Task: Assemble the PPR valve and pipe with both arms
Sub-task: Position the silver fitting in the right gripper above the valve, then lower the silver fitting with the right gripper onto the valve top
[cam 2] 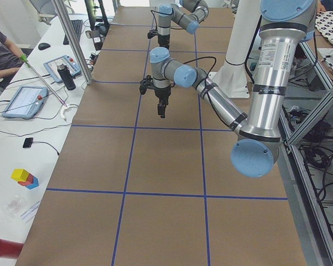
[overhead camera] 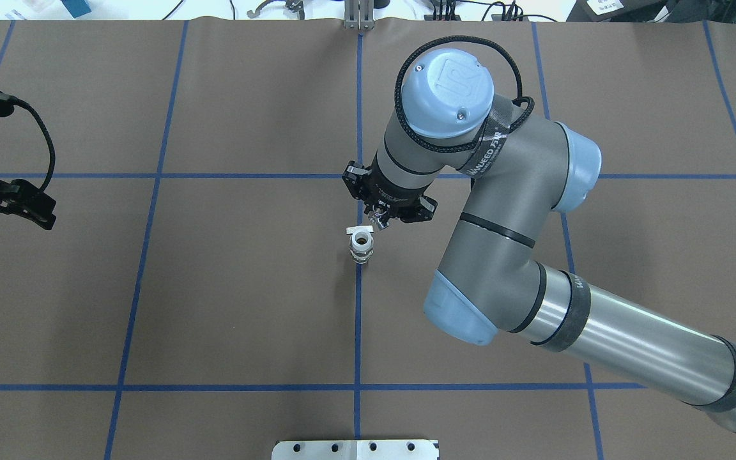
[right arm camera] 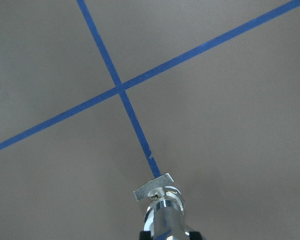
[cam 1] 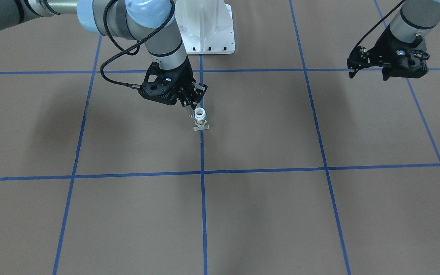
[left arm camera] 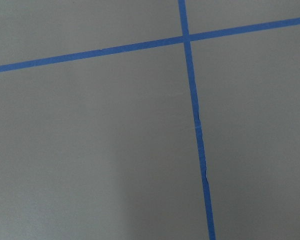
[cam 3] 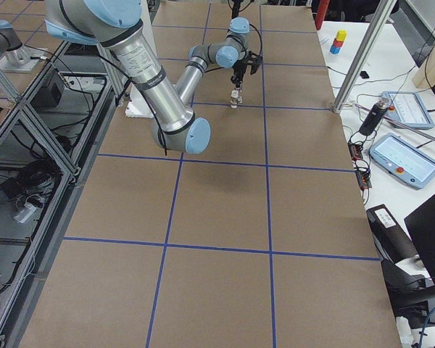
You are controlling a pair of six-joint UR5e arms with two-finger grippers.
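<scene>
The PPR valve (cam 1: 200, 119) stands upright on the centre tape line, with its white ring collar on top, silvery middle and flat tab on the table. It also shows in the overhead view (overhead camera: 361, 245) and the right wrist view (right arm camera: 162, 210). My right gripper (cam 1: 192, 110) leans in from the robot's right side. Its fingertips (right arm camera: 146, 234) sit just above the valve and look closed on a short silvery pipe. My left gripper (cam 1: 371, 74) hangs open and empty, far off at the table's left side (overhead camera: 4, 201). No other pipe shows.
The white pedestal base (cam 1: 208, 30) stands at the robot's side of the table. Blue tape lines (cam 1: 201, 172) divide the brown mat into squares. Tablets and cables lie on the side benches (cam 3: 406, 156), off the mat.
</scene>
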